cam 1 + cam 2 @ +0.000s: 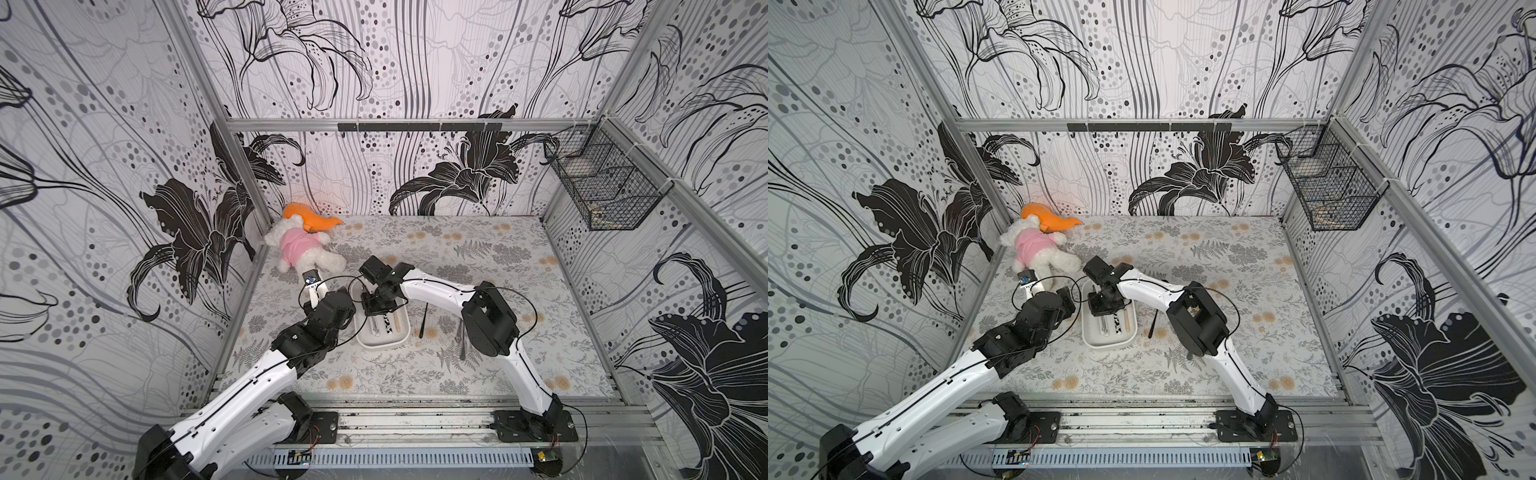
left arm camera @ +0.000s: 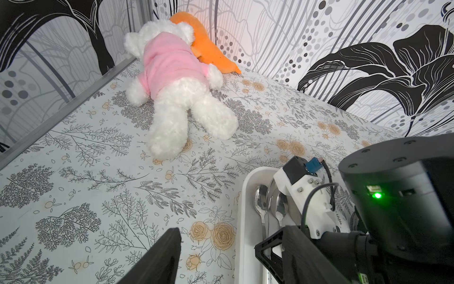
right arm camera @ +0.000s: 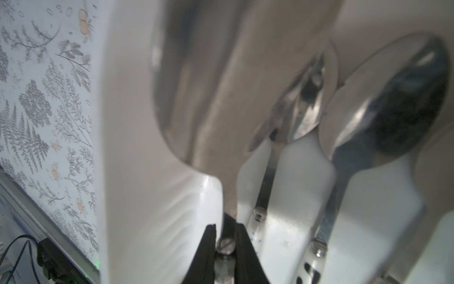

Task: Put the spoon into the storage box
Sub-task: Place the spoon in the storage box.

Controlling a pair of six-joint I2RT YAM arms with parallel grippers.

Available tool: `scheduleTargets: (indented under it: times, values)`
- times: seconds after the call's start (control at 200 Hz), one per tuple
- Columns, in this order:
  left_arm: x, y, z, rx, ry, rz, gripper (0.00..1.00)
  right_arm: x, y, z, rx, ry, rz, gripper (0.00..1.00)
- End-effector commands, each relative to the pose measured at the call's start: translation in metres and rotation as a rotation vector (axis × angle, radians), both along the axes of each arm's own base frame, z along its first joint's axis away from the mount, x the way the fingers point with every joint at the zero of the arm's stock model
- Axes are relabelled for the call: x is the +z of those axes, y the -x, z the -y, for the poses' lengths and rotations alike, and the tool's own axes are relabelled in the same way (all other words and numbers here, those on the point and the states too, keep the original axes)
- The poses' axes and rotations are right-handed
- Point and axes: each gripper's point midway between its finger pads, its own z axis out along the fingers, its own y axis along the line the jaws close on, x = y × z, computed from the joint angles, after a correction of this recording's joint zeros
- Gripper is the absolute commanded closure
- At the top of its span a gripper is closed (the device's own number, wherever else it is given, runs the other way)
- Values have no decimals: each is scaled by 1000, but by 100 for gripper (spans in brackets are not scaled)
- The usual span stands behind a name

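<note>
Spoon low in the storage box — not yet let go.

Your right gripper is pinched narrow on the handle of the spoon, whose bowl is down inside the storage box beside the other spoons lying there. Gripping it by the handle keeps the bowl pointing the same way as its neighbours, so it should settle lengthwise. Your left gripper stands wide and holds nothing, with one finger over the worktop and one over the box's edge — held well above the box, not touching it. Release looks like the step in hand. A black-handled utensil lies on the worktop just beside the box.
</note>
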Motion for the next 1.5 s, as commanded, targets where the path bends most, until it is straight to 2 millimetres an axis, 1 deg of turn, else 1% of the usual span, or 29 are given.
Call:
scheduleTargets:
  times: [0.0,0.345,0.446,0.581,0.826,0.906,1.107,1.307,1.497]
  values:
    - [1,-3,-2,18,2,17,29,-9,4,0,18,25,-18,100]
    - [1,-3,-1,13,4,14,29,-15,6,-3,23,31,-26,100]
    - [1,-4,0,11,2,13,29,-19,6,-2,25,41,-27,97]
    - [1,-5,1,9,1,9,29,-20,5,-3,26,42,-26,91]
    - [0,-6,2,7,-4,6,29,-25,5,-2,31,55,-25,86]
    - [0,-7,4,1,1,7,29,-25,5,-3,33,52,-24,83]
    - [-2,-11,8,-7,-3,-6,28,-23,5,-7,39,33,-27,80]
    - [-2,-11,8,-6,-2,-6,28,-25,5,-8,43,33,-33,79]
    - [-6,-9,7,-4,4,-11,29,-19,6,-13,50,0,-34,78]
